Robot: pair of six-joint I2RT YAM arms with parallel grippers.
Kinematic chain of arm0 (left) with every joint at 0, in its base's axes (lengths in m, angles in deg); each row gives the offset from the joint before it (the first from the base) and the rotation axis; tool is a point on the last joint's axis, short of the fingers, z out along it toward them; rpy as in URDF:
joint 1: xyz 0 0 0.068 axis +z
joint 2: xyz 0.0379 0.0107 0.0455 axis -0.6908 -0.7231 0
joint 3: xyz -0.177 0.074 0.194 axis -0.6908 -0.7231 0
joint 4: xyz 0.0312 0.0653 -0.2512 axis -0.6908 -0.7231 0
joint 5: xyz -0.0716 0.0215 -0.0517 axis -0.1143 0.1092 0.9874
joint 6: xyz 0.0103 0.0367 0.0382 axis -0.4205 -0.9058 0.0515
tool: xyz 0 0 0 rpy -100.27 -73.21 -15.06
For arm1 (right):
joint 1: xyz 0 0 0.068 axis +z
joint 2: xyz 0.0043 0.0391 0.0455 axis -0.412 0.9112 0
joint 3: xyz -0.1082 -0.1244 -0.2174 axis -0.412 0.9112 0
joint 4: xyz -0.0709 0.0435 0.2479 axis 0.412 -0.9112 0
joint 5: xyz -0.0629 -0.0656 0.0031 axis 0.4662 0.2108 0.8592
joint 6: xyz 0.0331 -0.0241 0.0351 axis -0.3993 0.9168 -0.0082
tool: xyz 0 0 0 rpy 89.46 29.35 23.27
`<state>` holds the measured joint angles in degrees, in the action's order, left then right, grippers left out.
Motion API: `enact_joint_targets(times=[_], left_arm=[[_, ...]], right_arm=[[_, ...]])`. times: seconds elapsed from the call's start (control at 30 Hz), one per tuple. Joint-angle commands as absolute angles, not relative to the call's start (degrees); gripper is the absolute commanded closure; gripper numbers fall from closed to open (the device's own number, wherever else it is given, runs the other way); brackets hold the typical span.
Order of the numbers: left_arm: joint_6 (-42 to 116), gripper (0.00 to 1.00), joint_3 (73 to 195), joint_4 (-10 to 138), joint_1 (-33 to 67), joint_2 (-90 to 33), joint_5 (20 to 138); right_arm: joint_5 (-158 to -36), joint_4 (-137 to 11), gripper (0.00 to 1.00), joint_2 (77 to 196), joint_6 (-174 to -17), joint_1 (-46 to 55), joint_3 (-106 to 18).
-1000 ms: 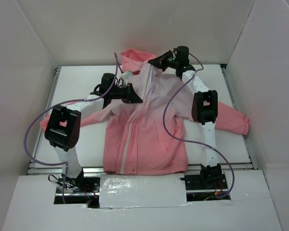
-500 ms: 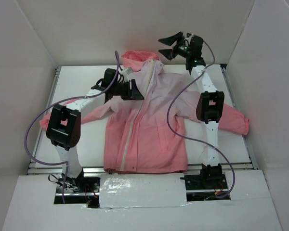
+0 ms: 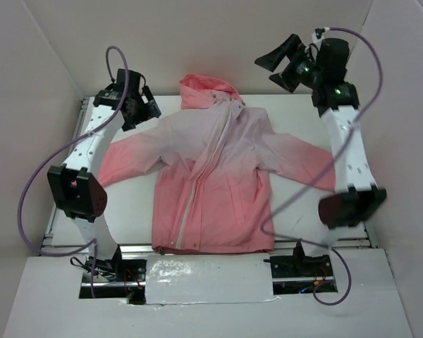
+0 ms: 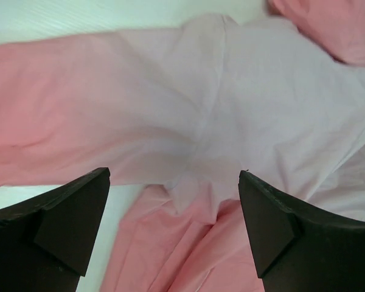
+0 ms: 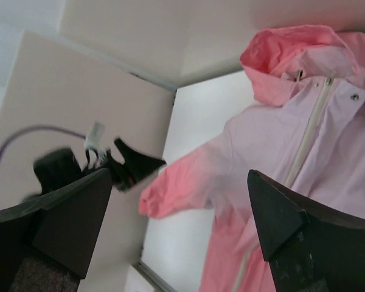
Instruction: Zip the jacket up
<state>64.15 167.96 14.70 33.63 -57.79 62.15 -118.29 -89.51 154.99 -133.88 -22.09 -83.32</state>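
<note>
Across the middle of the white table [image 3: 127, 211] the jacket [image 3: 218, 204] lies flat, front side up, with its hood [image 3: 204, 88] toward 12 o'clock and its coral hem toward 6 o'clock. The chest is pale lilac-pink and deepens to coral lower down. One sleeve [image 3: 120, 158] reaches toward 9 o'clock. The other stretches toward 4 o'clock, where its cuff is hidden by the right arm [image 3: 349, 204]. The light zipper [image 3: 196, 186] runs as one line from the hem up to the collar. In the right wrist view its two sides lie together up to the pull just below the hood.

From the left wrist camera, the left claw [image 4: 173, 177] stands wide, its two black fingers [image 4: 67, 225] far apart with nothing between them. Beneath it, clear of the fingers, lie the pale shoulder and the underarm seam of the 9 o'clock sleeve. Seen from above, this claw hangs near 10 o'clock, just beside that shoulder.

The right claw [image 3: 273, 69] sits high at 1 o'clock in front of the back wall [image 3: 197, 42], well apart from the jacket. Its jaws are also spread wide and hold nothing. Its camera looks across the hood, the collar snaps and the left claw beyond. Purple cables [image 3: 28, 197] loop from both arms.
</note>
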Motion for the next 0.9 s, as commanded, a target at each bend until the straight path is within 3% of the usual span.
enact_joint_targets(times=[0.0, 0.17, 0.33, 0.57, 0.87], left_arm=[[62.33, 0.01, 171.91, 7.26, 32.79, -47.14, 49.65], [59.96, 0.01, 161.56, 11.12, 32.18, -34.38, 51.92], [55.64, 0.01, 153.74, 6.56, 31.47, -22.52, 44.55], [60.63, 0.01, 137.83, -0.63, 31.39, -4.06, 41.37], [64.78, 0.00, 137.90, -9.44, 31.39, 5.89, 39.44]], right_arm=[[-106.16, -107.83, 0.00, 133.19, -119.00, -19.59, -76.65], [-95.50, -123.31, 0.00, 113.65, -117.49, -18.00, -69.77], [-93.75, -134.37, 0.00, 104.47, -117.50, -18.00, -67.57], [-81.35, -140.99, 0.00, 91.91, -116.00, -12.82, -63.81], [-76.78, -143.45, 0.00, 83.72, -116.70, -8.33, -59.14]])
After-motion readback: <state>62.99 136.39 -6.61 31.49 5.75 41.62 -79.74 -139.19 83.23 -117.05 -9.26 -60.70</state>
